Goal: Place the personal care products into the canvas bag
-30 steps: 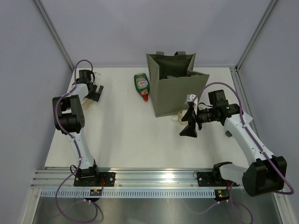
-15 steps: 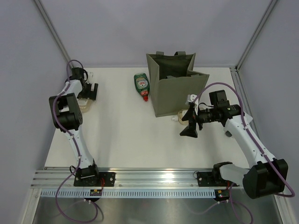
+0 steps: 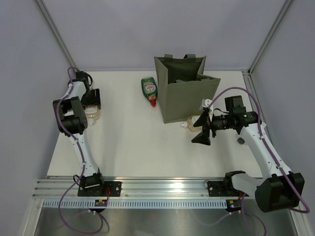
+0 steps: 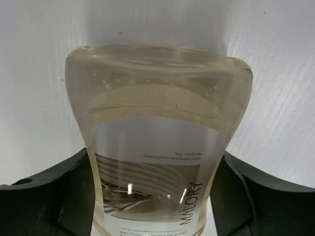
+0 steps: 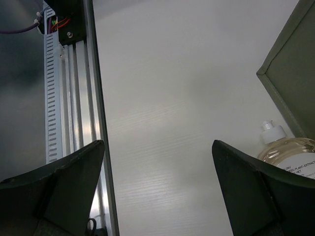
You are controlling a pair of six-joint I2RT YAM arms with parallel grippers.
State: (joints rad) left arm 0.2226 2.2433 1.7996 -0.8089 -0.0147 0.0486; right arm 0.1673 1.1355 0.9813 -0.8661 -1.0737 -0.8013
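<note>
A flat amber clear bottle (image 3: pixel 92 114) lies at the far left of the table. My left gripper (image 3: pixel 91 100) is open, with a finger on each side of this bottle, which fills the left wrist view (image 4: pixel 157 123); contact cannot be told. A second amber bottle (image 3: pixel 189 123) lies against the near side of the olive canvas bag (image 3: pixel 184 96); it also shows in the right wrist view (image 5: pixel 290 152). My right gripper (image 3: pixel 202 129) is open and empty just beside it. The green bottle with a red cap (image 3: pixel 149 88) lies left of the bag. The cream bottle is not visible.
The bag stands open at the back centre, something dark inside. Its corner shows in the right wrist view (image 5: pixel 295 73). A small grey object (image 3: pixel 240 141) is partly hidden under the right forearm. A metal rail (image 3: pixel 162 187) runs along the near edge.
My left gripper has come down slightly over the amber bottle, straddling it. My right gripper has shifted slightly to the right, still open.
</note>
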